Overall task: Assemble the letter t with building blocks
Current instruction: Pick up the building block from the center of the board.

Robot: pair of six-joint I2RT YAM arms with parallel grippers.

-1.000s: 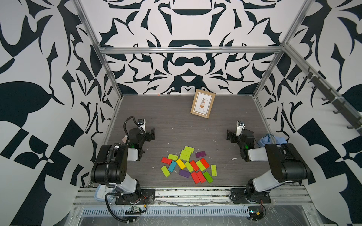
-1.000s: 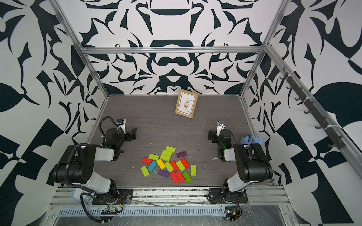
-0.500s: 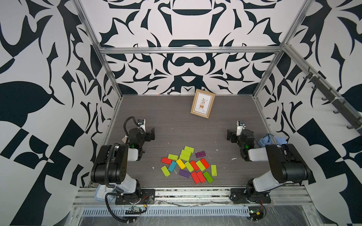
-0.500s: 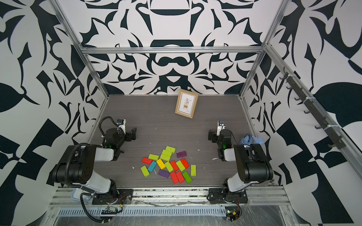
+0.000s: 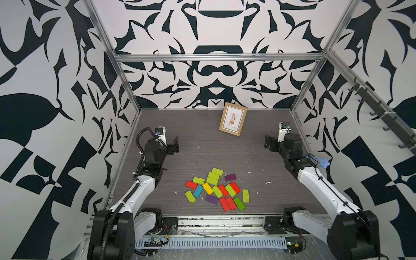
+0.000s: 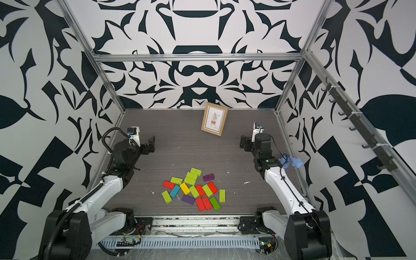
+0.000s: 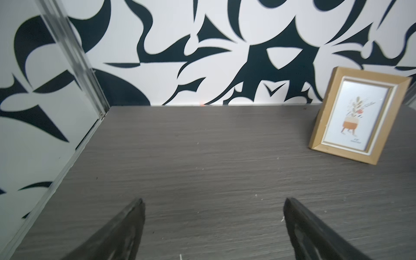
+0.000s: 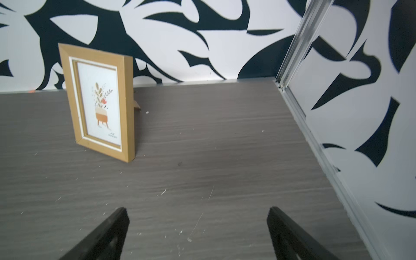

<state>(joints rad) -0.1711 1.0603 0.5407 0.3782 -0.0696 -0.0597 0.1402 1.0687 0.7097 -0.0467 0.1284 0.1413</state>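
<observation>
Blocks [image 5: 216, 190]: loose heap at 6 o'clock, unmoved; no T begun. Left gripper [image 7: 212, 202], 9 o'clock: fingers wide, empty, idle. Right gripper [image 8: 197, 211], 3 o'clock: likewise. Task unstarted.

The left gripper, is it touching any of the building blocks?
Apart. In both top views the left gripper stands open, with bare table between it and the building blocks.
</observation>
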